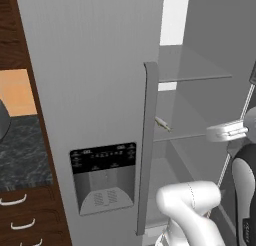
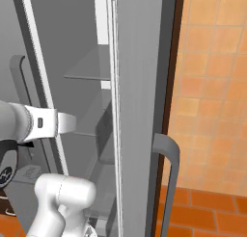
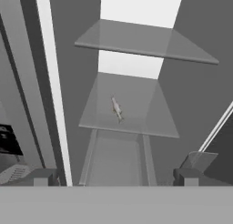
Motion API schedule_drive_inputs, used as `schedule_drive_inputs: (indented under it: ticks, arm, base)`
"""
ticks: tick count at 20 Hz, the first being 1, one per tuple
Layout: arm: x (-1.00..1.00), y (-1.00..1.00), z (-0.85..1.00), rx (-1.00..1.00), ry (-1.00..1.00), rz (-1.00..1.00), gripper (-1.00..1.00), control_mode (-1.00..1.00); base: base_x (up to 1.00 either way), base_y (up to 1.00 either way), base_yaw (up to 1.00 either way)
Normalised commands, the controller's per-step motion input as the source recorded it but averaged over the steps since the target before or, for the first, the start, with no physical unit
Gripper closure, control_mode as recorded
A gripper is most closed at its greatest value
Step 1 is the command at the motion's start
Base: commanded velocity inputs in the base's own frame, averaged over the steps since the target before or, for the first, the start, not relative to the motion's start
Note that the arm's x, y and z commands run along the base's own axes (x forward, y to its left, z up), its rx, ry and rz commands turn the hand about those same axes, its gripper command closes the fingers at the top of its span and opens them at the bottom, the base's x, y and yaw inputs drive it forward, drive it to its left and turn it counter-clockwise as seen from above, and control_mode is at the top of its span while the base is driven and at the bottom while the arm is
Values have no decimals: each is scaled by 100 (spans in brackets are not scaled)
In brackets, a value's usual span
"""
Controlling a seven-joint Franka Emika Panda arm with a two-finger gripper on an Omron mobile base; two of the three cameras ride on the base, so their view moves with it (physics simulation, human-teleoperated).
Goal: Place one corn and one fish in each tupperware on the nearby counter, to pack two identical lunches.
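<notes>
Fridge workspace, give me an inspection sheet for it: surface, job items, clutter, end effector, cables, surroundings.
Surface: glass shelf inside the open fridge, with another glass shelf above it.
Job's things: one pale slender fish lies on the middle shelf, apart from the end effector; its tip also peeks past the fridge door edge in the left base view.
Clutter: nothing seen.
End effector: open, holding nothing, pointed into the fridge short of the fish.
Cables: nothing seen.
Surroundings: grey fridge door with dispenser panel; marbled counter over wood drawers at left; orange tiled wall at right.
</notes>
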Motion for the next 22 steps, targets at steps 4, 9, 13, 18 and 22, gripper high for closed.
schedule_drive_inputs:
  ticks: [4,9,13,18,22]
  arm:
    - [62,-6,-3,0,10,-2,-100,-100]
    - [56,-20,-24,0,20,3,-100,-100]
    - [39,-4,-56,0,1,2,-100,-100]
    - [70,0,-52,0,2,0,-100,-100]
    - [84,-4,-27,5,-1,0,-100,-100]
  base:
    - [0,0,0]
    - [0,0,0]
    - [0,0,0]
    - [0,0,0]
    - [0,0,0]
